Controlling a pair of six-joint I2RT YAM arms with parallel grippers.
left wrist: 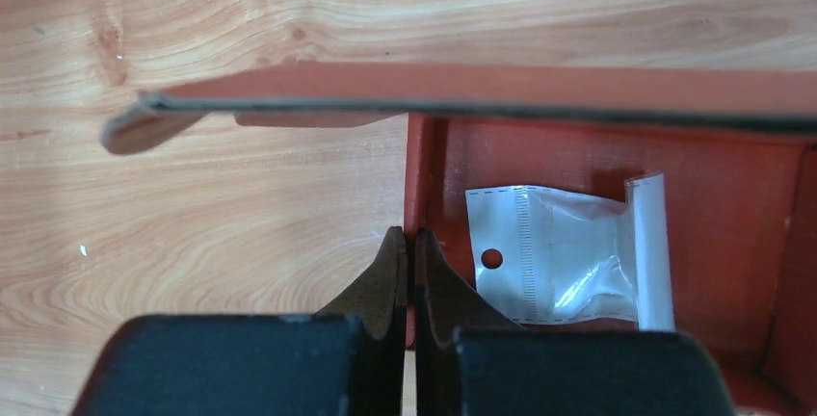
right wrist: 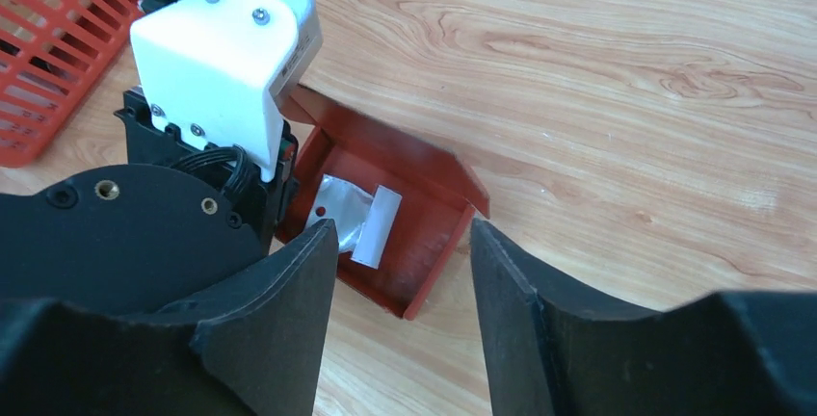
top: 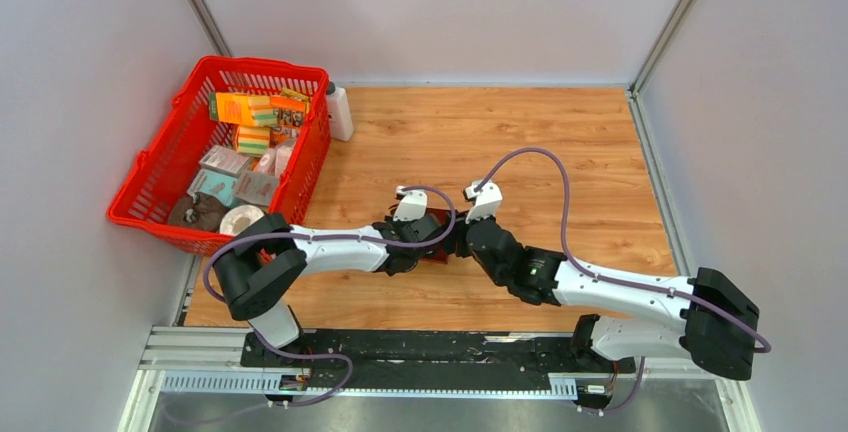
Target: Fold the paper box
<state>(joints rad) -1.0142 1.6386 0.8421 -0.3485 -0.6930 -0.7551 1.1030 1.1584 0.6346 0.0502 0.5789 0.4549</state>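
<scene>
Grip: left hand (left wrist: 410,245) clamped on side wall (left wrist: 418,170) of paper box (left wrist: 732,195), probably steadying crease. Box half-formed on desk (left wrist: 193,233) between arms, lid flap (left wrist: 482,84) raised, clear sachet (left wrist: 559,252) inside. Over it, right hand (right wrist: 403,231) jaws apart, poised, likely for next flap.

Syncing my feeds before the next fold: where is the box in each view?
Top external: box at picture centre, a dark red sliver, mostly hidden.
Left wrist: box fills the right half, with one flap spanning the top.
Right wrist: box left of centre, lying open.
Landmark: the clear bag lying inside the box shows in both wrist views, but not in the top view.
</scene>
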